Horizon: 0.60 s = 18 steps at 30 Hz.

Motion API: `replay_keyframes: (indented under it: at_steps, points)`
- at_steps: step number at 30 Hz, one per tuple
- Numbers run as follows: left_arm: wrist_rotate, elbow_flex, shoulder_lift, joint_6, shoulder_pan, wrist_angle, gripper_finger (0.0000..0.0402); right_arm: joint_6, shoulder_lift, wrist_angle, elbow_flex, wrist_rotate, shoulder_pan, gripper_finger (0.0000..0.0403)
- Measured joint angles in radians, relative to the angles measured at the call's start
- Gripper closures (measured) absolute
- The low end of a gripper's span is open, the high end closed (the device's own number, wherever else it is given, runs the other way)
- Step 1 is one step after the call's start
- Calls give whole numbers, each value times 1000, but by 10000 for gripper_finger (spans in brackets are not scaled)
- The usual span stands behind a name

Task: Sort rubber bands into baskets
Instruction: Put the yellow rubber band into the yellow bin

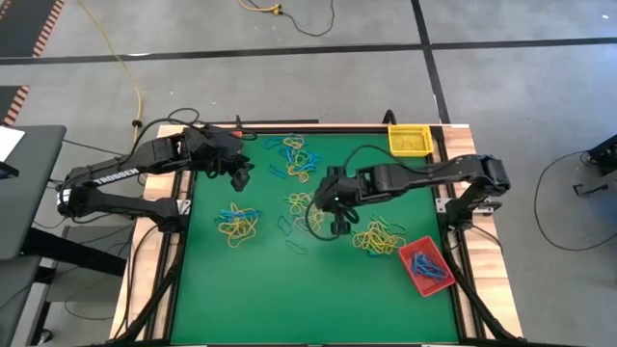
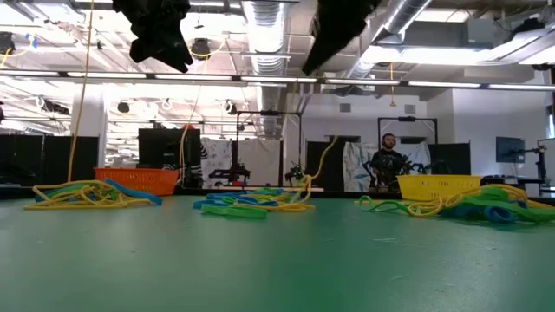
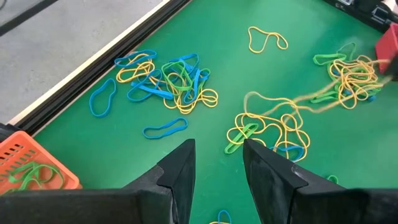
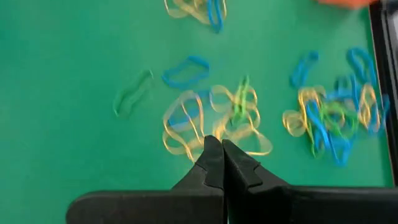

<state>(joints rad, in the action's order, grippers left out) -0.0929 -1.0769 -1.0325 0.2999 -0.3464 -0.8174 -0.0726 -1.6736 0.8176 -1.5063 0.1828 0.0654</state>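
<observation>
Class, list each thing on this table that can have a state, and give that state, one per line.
left gripper: fingers open, empty, above the mat
right gripper: fingers shut, over a yellow tangle
rubber bands: loose in mixed heaps on the mat
red basket: holds blue bands
orange basket: holds green bands
yellow basket: upright, contents unclear

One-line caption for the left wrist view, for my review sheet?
Left claw, fingers parted and empty, above yellow, blue and green rubber bands on the green mat; orange basket holding green bands beside it.
</observation>
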Motion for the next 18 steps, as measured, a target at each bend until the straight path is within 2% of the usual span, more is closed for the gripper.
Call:
replay_keyframes:
  at_steps: [5, 18]
  points:
    - [0, 0, 0, 0, 0, 0, 278, 44, -1, 100, 0, 26, -3, 386]
    - [0, 0, 0, 0, 0, 0, 278, 39, -1, 104, 0, 23, 5, 384]
